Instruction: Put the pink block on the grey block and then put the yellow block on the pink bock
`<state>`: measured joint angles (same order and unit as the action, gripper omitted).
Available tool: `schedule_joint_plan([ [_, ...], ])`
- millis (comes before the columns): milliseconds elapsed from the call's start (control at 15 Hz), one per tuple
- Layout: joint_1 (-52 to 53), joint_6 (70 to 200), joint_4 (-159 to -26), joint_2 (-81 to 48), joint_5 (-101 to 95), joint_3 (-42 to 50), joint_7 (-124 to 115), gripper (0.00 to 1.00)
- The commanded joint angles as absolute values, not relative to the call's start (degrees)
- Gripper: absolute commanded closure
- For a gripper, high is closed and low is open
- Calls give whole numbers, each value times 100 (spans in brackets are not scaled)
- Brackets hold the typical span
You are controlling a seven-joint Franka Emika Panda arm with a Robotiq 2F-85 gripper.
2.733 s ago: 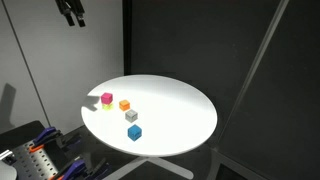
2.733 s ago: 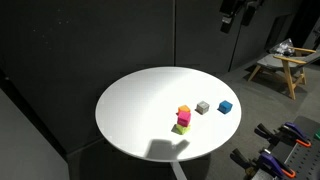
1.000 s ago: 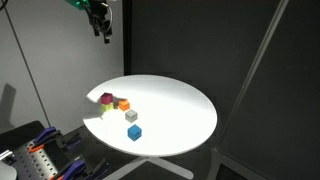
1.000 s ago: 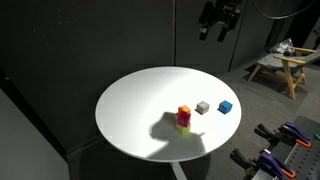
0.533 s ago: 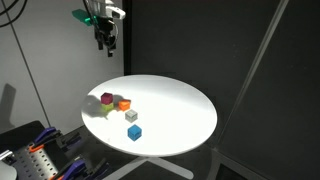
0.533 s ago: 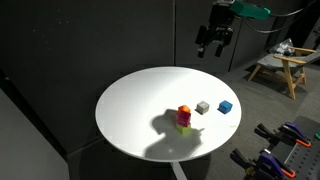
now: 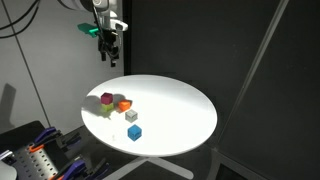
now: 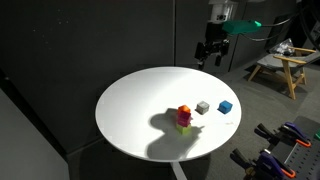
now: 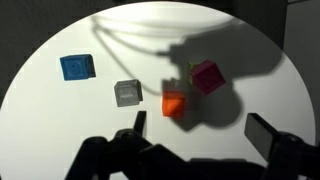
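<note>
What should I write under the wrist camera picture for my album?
Open hand hovering over a white table with a blue block, grey block, orange block and pink block.

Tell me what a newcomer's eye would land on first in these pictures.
A bright white round table stands out against the dark room. Near one edge sits a loose cluster of small cubes: the pink block, an orange cube, the grey block and a blue cube. High above hangs the gripper, its fingers open and empty, throwing a large shadow over the pink and orange cubes.
</note>
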<state>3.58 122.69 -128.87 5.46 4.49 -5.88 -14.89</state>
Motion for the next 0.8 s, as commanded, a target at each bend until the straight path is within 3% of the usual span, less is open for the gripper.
schedule_joint_plan([
  [0, 389, 12188, -12712, 331, 167, -608, -1733, 0],
  [733, 411, 12255, -12859, 377, 266, -567, -1569, 0],
])
